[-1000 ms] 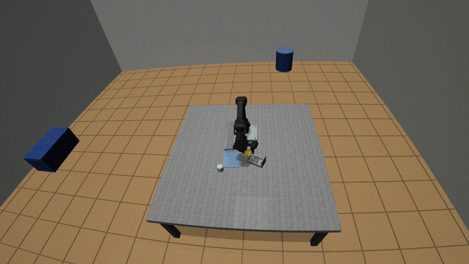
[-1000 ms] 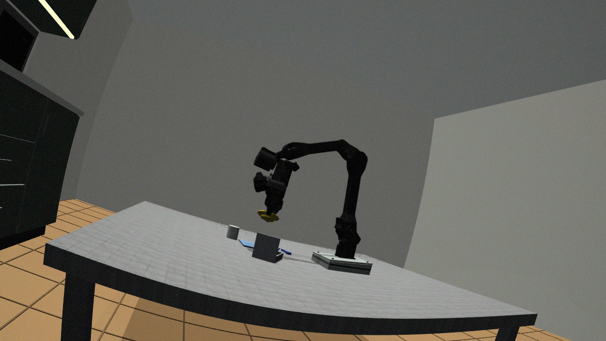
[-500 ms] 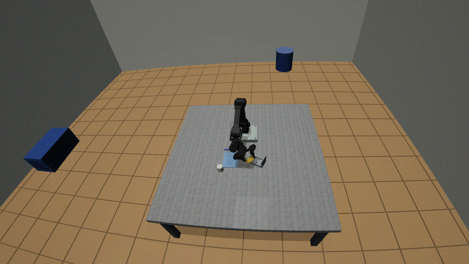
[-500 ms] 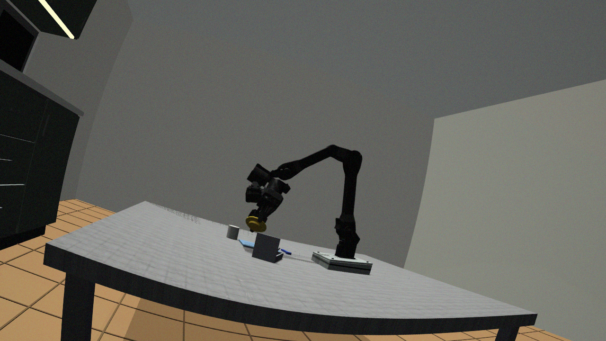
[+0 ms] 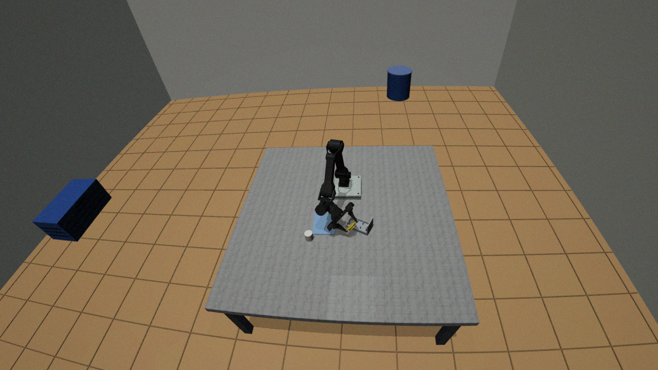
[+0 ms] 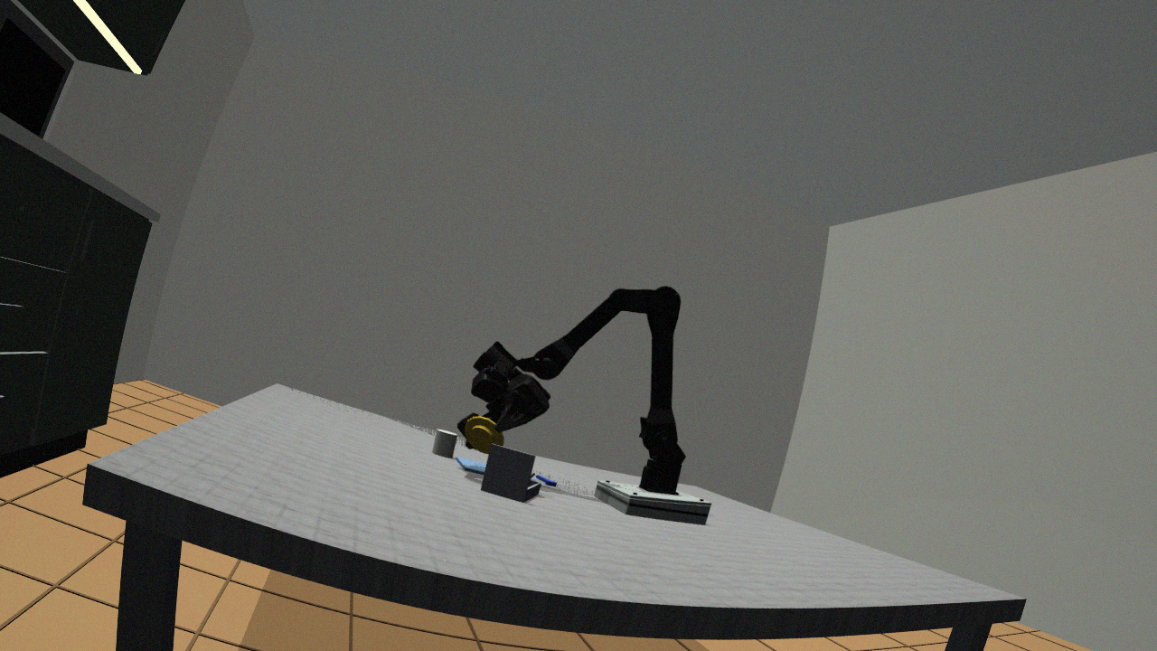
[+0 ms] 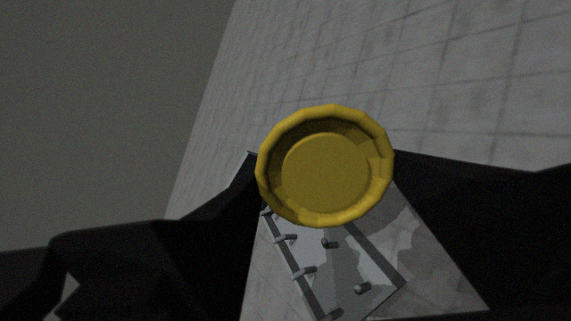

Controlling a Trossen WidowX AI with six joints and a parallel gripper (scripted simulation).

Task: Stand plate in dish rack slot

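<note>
The yellow plate [image 5: 350, 225] [image 6: 483, 435] [image 7: 326, 171] is held off the table, turned up on edge and somewhat tilted. My gripper [image 5: 350, 225] [image 6: 484, 434] [image 7: 320, 168] is shut on it, with a finger at each side of its rim. The grey dish rack [image 5: 369, 225] [image 6: 508, 472] [image 7: 376, 255] stands on the table with a tall dark wall at its far right end in the top view. The plate hangs by the rack's other end, above the base as the wrist view shows it. Rails and several short pegs show below the plate. The exact gap between plate and rack cannot be told.
A light blue mat [image 5: 322, 226] [image 6: 469, 465] lies left of the rack in the top view, partly under the arm. A white cup [image 5: 308, 235] [image 6: 444, 442] stands by its corner. A blue spoon [image 6: 547, 480] lies behind the rack in the exterior view.
</note>
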